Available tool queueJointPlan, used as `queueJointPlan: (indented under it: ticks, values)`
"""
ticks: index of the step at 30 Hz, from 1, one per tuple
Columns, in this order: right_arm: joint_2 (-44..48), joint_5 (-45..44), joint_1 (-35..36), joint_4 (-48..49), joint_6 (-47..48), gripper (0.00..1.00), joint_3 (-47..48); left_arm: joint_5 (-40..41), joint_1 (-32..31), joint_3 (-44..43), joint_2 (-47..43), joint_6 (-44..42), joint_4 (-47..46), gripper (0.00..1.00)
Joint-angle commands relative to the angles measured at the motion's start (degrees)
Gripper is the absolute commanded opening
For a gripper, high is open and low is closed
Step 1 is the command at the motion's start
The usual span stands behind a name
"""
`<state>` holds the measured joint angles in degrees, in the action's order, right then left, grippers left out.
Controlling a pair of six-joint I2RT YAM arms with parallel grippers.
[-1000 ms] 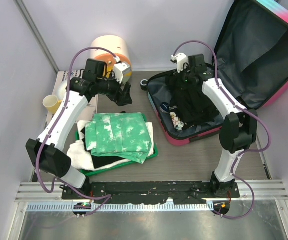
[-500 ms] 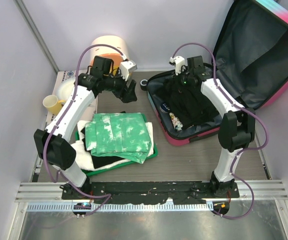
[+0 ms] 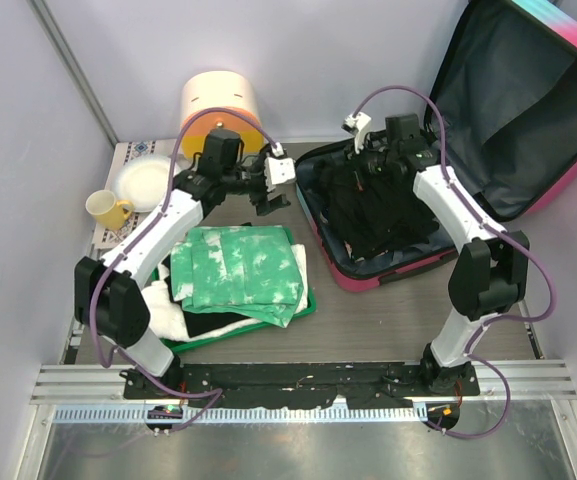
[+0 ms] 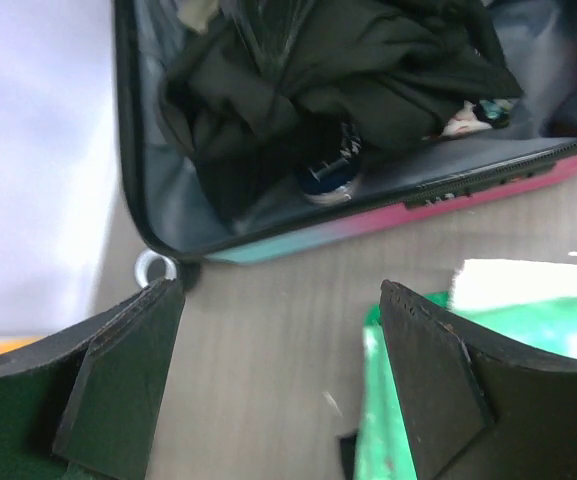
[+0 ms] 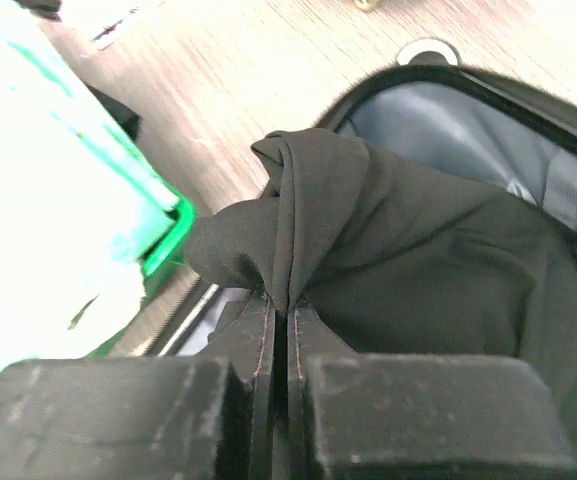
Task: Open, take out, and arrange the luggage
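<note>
top: luggage (image 3: 392, 271) lies open at the right rear with its lid raised. right gripper (image 3: 367, 162) is inside it, left gripper (image 3: 268, 198) just left of its rim.
left wrist: jaws spread and empty, luggage straight ahead.
right wrist: jaws pinch a fold of the black garment (image 5: 398, 250).

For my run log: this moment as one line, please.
left gripper open | right gripper shut on black fabric garment | pink-and-turquoise hard-shell suitcase open
</note>
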<state>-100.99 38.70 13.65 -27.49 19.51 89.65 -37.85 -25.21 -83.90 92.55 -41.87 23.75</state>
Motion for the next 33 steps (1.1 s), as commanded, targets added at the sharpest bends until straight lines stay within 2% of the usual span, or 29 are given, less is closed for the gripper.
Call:
queueJointPlan:
  ticks: [1,6,9,16,19,20,23,25,28,29,31,32,33]
  values:
    - [5.45,8.94,1.9,0.68,2.8,0.01,0.26,-4.87,-1.24,-0.65,-0.8,-15.86,-8.54,0.84]
    - [5.8,10.34,5.15,-1.43,4.48,0.01,0.88,-2.85,-4.14,1.63,-0.36,-30.34,-8.45,0.84]
    - [5.89,10.61,7.26,-2.13,5.54,0.01,0.97,-1.18,-5.55,3.04,-0.27,-34.58,-8.02,0.84]
    - [6.77,11.05,10.95,-1.87,6.77,0.01,0.62,-1.61,-7.22,3.3,-0.09,-36.96,-6.09,0.81]
    - [7.03,11.14,11.4,-0.65,5.46,0.01,0.36,-1.62,-7.66,3.92,-0.71,-36.88,-5.12,0.61]
    - [7.21,11.14,11.4,-0.47,5.11,0.01,0.27,-1.27,-7.75,4.09,-0.79,-35.93,-4.85,0.49]
    - [9.23,10.61,10.96,-0.73,6.42,0.04,-1.39,0.75,-7.75,3.74,-0.88,-33.64,-3.97,0.37]
    - [10.46,10.35,10.61,-0.73,7.47,0.07,-2.28,1.8,-7.66,4.0,-0.88,-32.93,-4.06,0.35]
    - [12.22,7.81,9.21,-0.46,4.95,0.42,-2.9,2.07,-7.66,3.66,-0.79,-30.91,-4.24,0.13]
    - [12.57,5.97,8.42,-0.29,3.62,0.62,-2.81,2.25,-7.66,3.31,-0.71,-29.78,-5.37,0.0]
    - [13.27,5.43,5.17,-0.29,0.38,0.73,-2.9,2.77,-7.66,3.22,-0.53,-24.59,-8.52,0.0]
    - [13.62,5.34,3.85,-0.03,-0.6,0.87,-3.77,2.95,-7.66,3.13,-0.53,-23.62,-9.24,0.0]
    - [14.76,4.99,1.49,0.67,-1.57,0.88,-4.47,3.47,-7.66,2.87,-0.27,-23.0,-9.51,0.0]
